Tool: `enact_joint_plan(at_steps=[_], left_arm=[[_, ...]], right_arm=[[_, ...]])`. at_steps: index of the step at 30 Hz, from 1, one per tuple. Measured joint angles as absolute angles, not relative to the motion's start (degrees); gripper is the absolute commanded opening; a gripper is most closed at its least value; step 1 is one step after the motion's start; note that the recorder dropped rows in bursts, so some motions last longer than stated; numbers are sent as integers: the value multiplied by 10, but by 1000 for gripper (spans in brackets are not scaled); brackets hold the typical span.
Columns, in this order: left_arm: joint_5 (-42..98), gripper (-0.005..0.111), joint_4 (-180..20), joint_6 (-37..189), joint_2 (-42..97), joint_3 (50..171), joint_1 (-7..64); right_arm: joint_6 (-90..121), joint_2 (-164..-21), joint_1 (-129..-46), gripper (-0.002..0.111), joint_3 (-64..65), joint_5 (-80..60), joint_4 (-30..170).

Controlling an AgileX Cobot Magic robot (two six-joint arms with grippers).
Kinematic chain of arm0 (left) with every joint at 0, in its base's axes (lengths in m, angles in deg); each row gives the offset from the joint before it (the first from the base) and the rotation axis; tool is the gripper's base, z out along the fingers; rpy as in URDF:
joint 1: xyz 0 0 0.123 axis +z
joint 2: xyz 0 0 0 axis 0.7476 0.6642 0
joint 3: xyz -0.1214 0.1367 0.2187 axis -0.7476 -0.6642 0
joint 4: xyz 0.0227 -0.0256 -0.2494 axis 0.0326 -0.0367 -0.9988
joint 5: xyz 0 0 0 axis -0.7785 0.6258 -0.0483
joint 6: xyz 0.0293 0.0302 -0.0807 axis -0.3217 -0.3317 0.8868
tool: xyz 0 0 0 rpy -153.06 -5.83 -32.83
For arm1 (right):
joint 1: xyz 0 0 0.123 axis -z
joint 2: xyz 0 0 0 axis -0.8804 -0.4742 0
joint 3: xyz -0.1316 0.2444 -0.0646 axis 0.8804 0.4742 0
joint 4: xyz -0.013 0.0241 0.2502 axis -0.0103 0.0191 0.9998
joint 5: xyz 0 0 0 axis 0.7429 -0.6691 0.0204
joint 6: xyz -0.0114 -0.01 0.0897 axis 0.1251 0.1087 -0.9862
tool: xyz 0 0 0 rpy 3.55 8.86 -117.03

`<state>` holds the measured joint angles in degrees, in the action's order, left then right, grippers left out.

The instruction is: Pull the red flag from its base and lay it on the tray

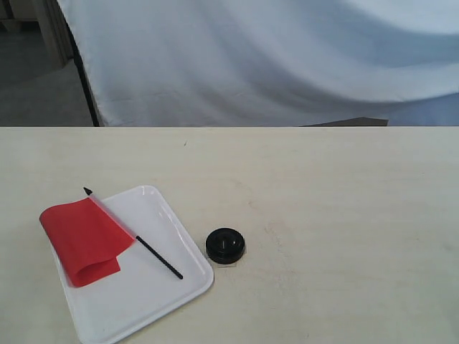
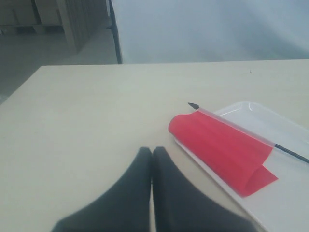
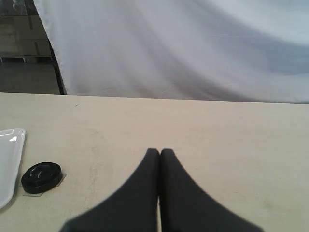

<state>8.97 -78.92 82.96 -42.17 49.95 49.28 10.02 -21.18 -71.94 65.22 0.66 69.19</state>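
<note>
In the exterior view, the small bright-red rectangular cloth flag [image 1: 82, 240] on its thin black pole lay across the flat white rectangular plastic tray [image 1: 154, 301]. The pole ran diagonally, with its pointed tip toward the far left corner. The cloth was folded over on itself and spilled past the tray's left rim onto the pale beige tabletop [image 1: 344, 201]. The small round black plastic base [image 1: 225, 245] stood empty on the table just beside the tray's right rim, apart from the pole. On that showing the task looked done. Neither arm appeared here.

In the left wrist view, the left gripper [image 2: 152, 151] had its dark fingers pressed together on nothing. It was over bare table near the red cloth without touching it, probably kept off the tray so the flag would lie undisturbed.

In the right wrist view, the right gripper [image 3: 159, 152] was likewise closed and empty above the table, with the base off to one side. The base sat on a small clear patch, perhaps tape to hold it down during the pull.
</note>
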Motion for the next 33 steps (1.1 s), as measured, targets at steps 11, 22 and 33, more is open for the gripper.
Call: enact_joint_plan(at_steps=[11,22,33], left_arm=[[90,0,-789,830,-422,500,493],[90,0,-789,830,-422,500,493],[90,0,-789,830,-422,500,493]], right_arm=[[97,-212,-719,-1,652,14,692],[97,-212,-719,-1,652,20,692],[96,-212,-719,-1,652,22,692]])
